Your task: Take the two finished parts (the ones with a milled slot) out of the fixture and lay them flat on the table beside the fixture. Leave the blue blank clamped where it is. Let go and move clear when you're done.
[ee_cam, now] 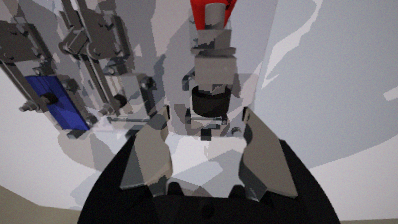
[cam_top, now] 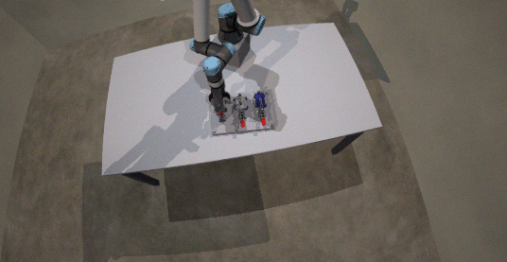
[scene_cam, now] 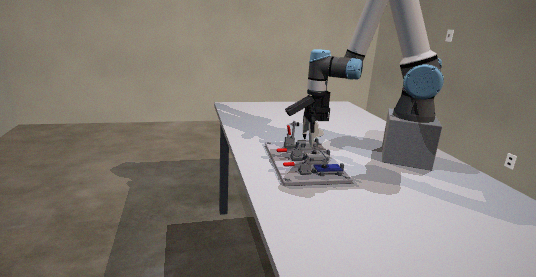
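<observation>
The fixture plate (cam_top: 229, 127) (scene_cam: 320, 181) lies on the table with three clamp stations. The blue blank (cam_top: 257, 100) (scene_cam: 328, 168) (ee_cam: 66, 111) sits at one end with its clamp arm down on it. A grey finished part (ee_cam: 131, 89) sits in the middle station, also under a lowered clamp arm. At the other end the red handle (scene_cam: 288, 130) (ee_cam: 199, 16) stands up and that clamp is open; the finished part there is mostly hidden behind the black clamp tip (ee_cam: 210, 103) in the wrist view. My gripper (scene_cam: 308, 139) (ee_cam: 205, 107) is open and empty, low over this end station, its jaws on either side of it.
Two red handles (cam_top: 242, 123) (cam_top: 263, 121) of the lowered clamps lie toward the table's front edge. Locating pins and clamp bodies stand close around each part. The white table (cam_top: 322, 85) (scene_cam: 380, 225) extends on both sides of the fixture. The robot's base block (scene_cam: 412, 142) stands behind the fixture.
</observation>
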Motion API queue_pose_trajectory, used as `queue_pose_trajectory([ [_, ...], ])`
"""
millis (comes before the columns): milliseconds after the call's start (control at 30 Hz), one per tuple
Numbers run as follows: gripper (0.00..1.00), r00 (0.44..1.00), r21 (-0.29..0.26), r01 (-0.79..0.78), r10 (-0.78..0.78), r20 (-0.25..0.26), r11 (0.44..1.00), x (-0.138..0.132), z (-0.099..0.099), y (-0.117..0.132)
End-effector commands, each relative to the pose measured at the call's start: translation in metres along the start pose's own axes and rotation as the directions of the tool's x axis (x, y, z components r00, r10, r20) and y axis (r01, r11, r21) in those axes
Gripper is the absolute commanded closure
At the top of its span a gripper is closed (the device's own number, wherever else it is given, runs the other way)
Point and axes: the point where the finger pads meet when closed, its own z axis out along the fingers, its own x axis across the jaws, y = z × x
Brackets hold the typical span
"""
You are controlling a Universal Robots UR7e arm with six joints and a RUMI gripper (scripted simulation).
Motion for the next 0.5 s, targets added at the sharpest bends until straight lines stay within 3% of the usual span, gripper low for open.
queue_pose_trajectory([
  [0,0.41,1.000,0.003,-0.001,0.001,-0.001,1.000,0.0008,0.0065,-0.0003],
  [467,0.41,1.000,0.004,-0.002,0.002,-0.002,1.000,0.0009,0.0077,-0.0006],
])
